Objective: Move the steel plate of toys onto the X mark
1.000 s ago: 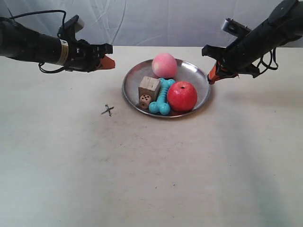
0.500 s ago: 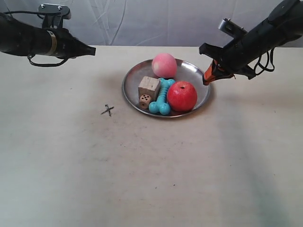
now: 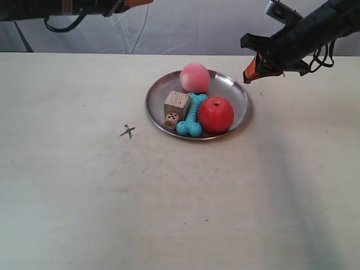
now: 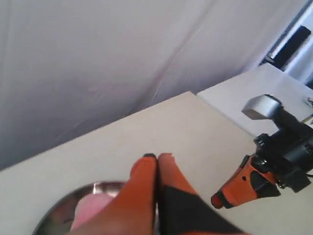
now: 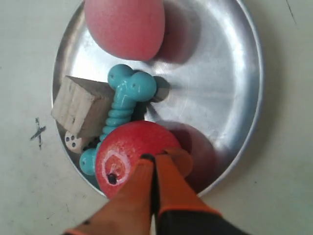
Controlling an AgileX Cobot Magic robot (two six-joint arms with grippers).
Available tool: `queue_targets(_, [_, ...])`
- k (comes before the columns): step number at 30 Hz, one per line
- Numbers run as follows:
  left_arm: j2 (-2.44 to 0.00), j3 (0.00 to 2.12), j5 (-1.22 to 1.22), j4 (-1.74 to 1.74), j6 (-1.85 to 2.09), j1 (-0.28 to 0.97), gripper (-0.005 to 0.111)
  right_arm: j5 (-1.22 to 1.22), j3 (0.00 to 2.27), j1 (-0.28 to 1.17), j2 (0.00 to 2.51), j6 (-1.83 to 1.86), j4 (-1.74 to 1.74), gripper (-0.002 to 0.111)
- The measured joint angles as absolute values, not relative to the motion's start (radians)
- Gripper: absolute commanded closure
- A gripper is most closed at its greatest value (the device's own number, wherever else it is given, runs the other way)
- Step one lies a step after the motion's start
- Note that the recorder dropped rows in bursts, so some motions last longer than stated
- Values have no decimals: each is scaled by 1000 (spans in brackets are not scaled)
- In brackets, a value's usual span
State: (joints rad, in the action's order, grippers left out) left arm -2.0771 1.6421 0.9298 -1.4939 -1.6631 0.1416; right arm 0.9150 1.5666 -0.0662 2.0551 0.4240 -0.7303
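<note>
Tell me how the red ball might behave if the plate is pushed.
Round and loose on the smooth plate, the red ball would likely roll. The bone beside it and the raised rim may check it.

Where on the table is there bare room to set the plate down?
Bare table lies all around the X mark, beside the steel plate, and across the whole near side. The plate itself is crowded with toys.

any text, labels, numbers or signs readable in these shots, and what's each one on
"X": the X mark, a thin dark cross drawn on the table.
Small die in the steel plate: dark pips, no numerals; count too small to tell.
No words, brands or numbers elsewhere.
</note>
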Motion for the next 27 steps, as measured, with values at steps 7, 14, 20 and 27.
queue_targets(7, [-1979, 1682, 620, -1685, -1671, 142, 107, 915, 1567, -47, 2011, 429, -730, 108])
queue_targets(14, [-1959, 1667, 262, -1744, -1689, 142, 107, 913, 1567, 33, 1986, 429, -704, 108])
queue_targets(20, [-1959, 1572, -81, -1751, -1642, 142, 107, 920, 1567, 53, 1969, 430, -692, 108])
queue_targets(27, [-1957, 1492, -375, -954, -873, 140, 107, 937, 1567, 53, 1967, 408, -672, 108])
